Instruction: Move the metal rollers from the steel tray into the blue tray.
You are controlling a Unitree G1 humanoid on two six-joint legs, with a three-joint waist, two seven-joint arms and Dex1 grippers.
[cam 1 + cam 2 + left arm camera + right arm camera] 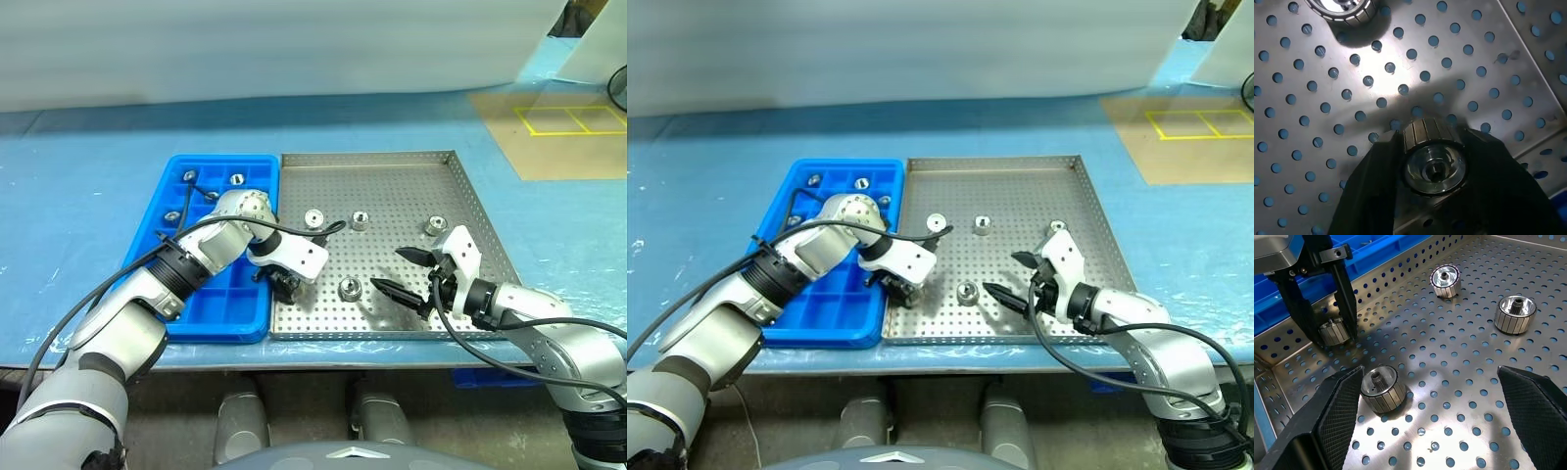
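Left hand [1327,328] is angled steeply down, pinched on a ribbed silver metal roller [1434,159] at the perforated steel tray's [392,186] near corner beside the blue plastic compartment tray [211,299]. Right hand [409,275] is held spread over the steel tray.

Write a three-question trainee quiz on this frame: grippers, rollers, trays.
1. True or false: the left gripper is shut on a roller.
2. How many rollers lie loose on the steel tray: A two, B four, C six?
3. Which gripper is open?

Key:
1. True; its fingers clamp the roller near the tray corner beside the blue tray.
2. B.
3. The right gripper, above the steel tray.
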